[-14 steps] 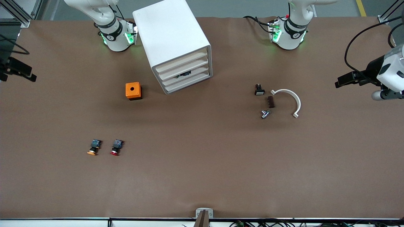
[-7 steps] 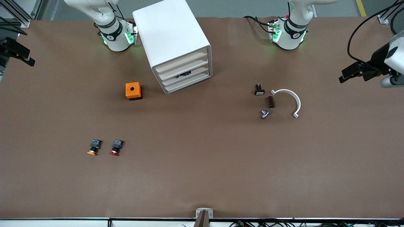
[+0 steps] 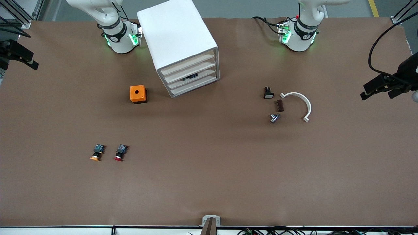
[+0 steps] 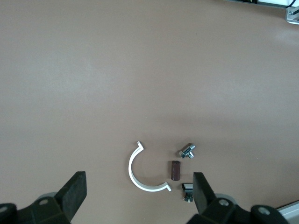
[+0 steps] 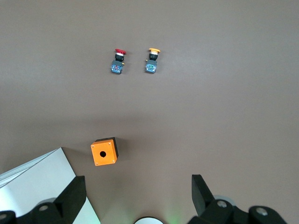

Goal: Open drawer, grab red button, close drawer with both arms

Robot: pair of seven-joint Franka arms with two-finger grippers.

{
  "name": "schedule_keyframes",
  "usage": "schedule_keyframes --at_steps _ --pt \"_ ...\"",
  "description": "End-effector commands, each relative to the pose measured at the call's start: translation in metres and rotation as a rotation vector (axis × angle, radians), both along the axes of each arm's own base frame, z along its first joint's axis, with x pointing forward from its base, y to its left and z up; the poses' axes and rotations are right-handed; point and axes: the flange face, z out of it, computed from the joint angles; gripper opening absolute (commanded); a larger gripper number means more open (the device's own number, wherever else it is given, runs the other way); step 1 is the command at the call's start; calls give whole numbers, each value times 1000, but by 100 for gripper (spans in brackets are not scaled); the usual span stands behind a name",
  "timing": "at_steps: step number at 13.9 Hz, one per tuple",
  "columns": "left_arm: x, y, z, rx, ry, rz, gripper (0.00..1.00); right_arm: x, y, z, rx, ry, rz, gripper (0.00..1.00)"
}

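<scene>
The white cabinet [image 3: 178,39] stands between the arm bases, its four cream slat-front drawers [image 3: 192,73] all shut. The red-capped button [image 3: 119,153] lies on the table well nearer the camera, beside the orange-capped one [image 3: 97,152]; both also show in the right wrist view, the red-capped button [image 5: 118,60] beside the orange-capped button [image 5: 152,60]. My right gripper [image 3: 19,58] hangs high at the right arm's end of the table, open and empty [image 5: 138,198]. My left gripper [image 3: 378,89] hangs high at the left arm's end, open and empty [image 4: 138,196].
An orange box [image 3: 138,94] with a hole sits beside the cabinet. Toward the left arm's end lie a black button with a white face [image 3: 268,93], a brown block [image 3: 280,105], a metal part [image 3: 274,117] and a white C-shaped piece [image 3: 298,104].
My left gripper has drifted outward toward the left arm's end of the table. My right gripper shifted toward its base early on, then held. Nothing on the table moved.
</scene>
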Motion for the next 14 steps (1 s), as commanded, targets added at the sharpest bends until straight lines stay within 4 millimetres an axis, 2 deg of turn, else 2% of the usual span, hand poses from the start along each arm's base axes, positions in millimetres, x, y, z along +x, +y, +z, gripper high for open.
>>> schedule_keyframes --at_steps 1,6,9,11,14 --pt "1 1 9 22 -6 -9 100 -8 1 3 -12 -14 1 100" --pt "-3 4 14 23 1 -6 100 -18 4 2 -10 -35 8 100" --pt "-6 6 19 41 3 -5 100 -17 2 2 -10 -35 4 100" --pt "-8 -2 23 41 7 -7 100 -17 1 4 -10 -37 1 100" --pt "-8 -2 23 41 7 -5 100 -17 3 9 -13 -44 5 100"
